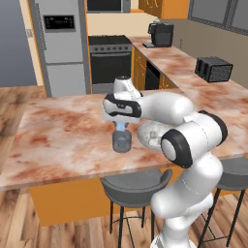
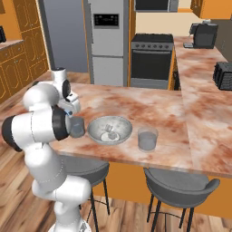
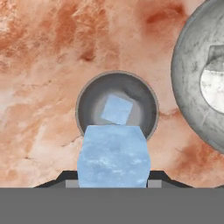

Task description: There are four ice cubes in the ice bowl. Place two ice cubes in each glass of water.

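My gripper [image 1: 120, 127] hangs just above the left glass of water [image 1: 122, 142], shut on a pale blue ice cube [image 3: 113, 155]. In the hand view the cube sits between the two dark fingertips, directly over the glass's mouth [image 3: 87, 94]. Another ice cube [image 3: 117, 109] lies inside that glass. The ice bowl [image 2: 118, 124] stands just right of it, with pale pieces [image 2: 108, 135] at its bottom. The second glass of water [image 2: 147, 138] stands right of the bowl. In the left base view my arm hides part of the bowl [image 1: 147, 131].
Two grey stools [image 1: 133, 186] [image 2: 181, 186] stand under the counter's front edge. A black toaster [image 1: 213, 69] and a coffee machine [image 1: 161, 34] sit on the side counter at the far right. Bare marble counter [image 1: 63, 131] stretches left of the glass.
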Controlling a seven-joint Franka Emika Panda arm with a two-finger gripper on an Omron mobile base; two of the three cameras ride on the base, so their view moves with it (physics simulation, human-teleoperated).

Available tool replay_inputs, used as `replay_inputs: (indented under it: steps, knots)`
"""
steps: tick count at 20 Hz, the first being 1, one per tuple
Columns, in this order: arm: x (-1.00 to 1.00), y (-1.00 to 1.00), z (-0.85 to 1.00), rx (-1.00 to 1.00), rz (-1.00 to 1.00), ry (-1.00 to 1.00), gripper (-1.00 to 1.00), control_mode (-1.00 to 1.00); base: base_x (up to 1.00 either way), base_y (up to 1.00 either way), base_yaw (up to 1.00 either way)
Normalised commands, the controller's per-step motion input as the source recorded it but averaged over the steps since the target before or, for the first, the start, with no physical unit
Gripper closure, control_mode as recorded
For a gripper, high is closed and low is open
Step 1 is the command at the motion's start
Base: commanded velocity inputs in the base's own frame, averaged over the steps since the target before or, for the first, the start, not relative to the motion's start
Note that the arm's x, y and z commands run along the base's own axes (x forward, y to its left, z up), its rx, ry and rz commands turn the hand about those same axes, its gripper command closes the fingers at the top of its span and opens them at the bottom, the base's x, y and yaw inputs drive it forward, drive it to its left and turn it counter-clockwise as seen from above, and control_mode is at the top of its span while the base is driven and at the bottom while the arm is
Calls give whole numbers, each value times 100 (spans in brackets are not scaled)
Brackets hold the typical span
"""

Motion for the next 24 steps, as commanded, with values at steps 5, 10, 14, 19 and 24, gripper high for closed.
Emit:
replay_inputs:
  steps: [5,10,14,19,24]
  knots:
    - [40,0,-20,0,0,0,100,-100,0,0,0]
    - [26,0,-24,0,0,0,100,-100,0,0,0]
    - [0,0,-24,0,2,0,100,-100,0,0,0]
    - [0,0,-14,0,2,0,100,-100,0,0,0]
    - [0,-4,-15,0,3,0,100,-100,0,0,0]
